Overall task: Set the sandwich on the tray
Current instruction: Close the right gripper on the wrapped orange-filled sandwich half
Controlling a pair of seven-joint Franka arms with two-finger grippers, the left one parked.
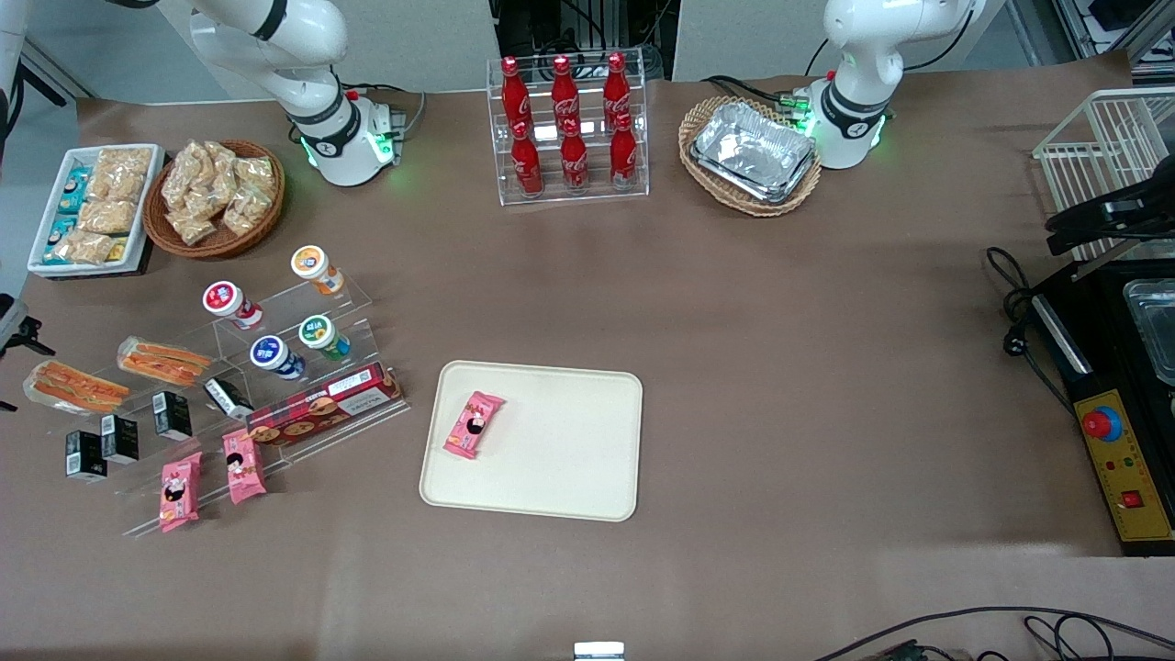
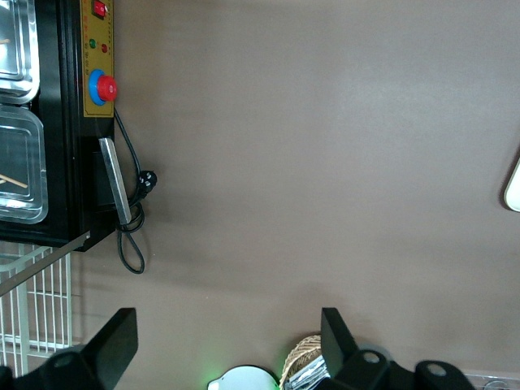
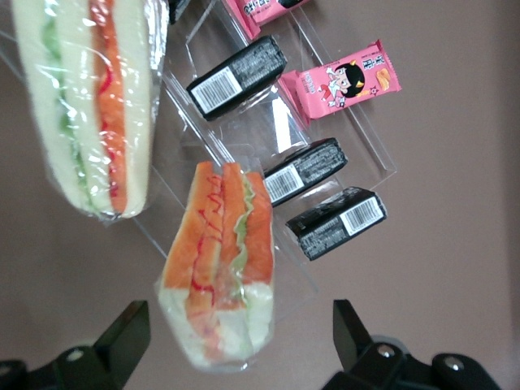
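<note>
The tool [image 3: 240, 329] hangs wide open, not yet around the sandwich [image 3: 221, 264] on the clear display stand [image 3: 244, 146] at the working arm's end. Descend squarely, pinch the wedge's sides gently, then carry it to the tray [image 1: 560, 441].

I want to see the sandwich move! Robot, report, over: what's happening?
Gripper open, above the sandwich, not touching. Sandwich on the clear rack, not yet on the tray. Pink snack packet lies on tray; room beside it.

Glossy clear-plastic-wrapped sandwich [image 3: 219, 268]; matt tray [image 1: 569, 441].
</note>
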